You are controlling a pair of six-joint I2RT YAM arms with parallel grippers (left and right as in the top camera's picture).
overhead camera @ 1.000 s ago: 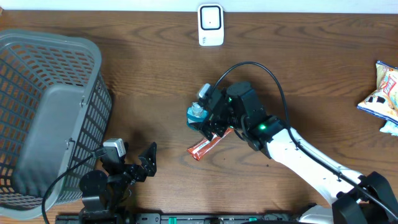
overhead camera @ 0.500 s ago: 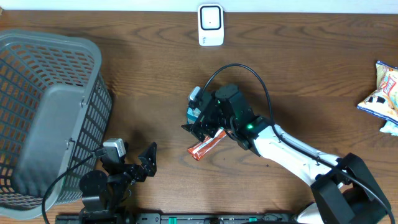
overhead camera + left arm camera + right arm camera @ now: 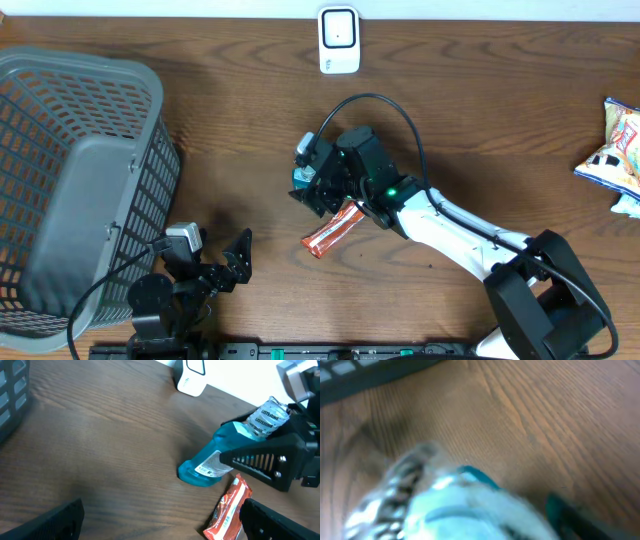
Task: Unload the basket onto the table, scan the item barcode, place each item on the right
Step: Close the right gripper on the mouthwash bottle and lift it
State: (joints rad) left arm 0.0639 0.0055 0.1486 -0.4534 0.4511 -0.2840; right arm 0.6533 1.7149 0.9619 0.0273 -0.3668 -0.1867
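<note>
While the right tool (image 3: 308, 182) straddles the teal plastic mouthwash bottle (image 3: 210, 464) standing near the counter's middle, its jaws close about it but any firm grip unclear, the task looks barely begun, with lifting and showing the barcode to the white box-shaped scanner (image 3: 339, 40) at the far edge left to do.

Black tool (image 3: 312, 182), white arm (image 3: 455, 228)

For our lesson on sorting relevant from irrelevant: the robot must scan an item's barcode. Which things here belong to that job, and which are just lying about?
Belong to the job: teal mouthwash bottle, right gripper at it, white scanner at the far edge.
Lying about for now: orange snack wrapper, grey basket, crisp bag.
</note>
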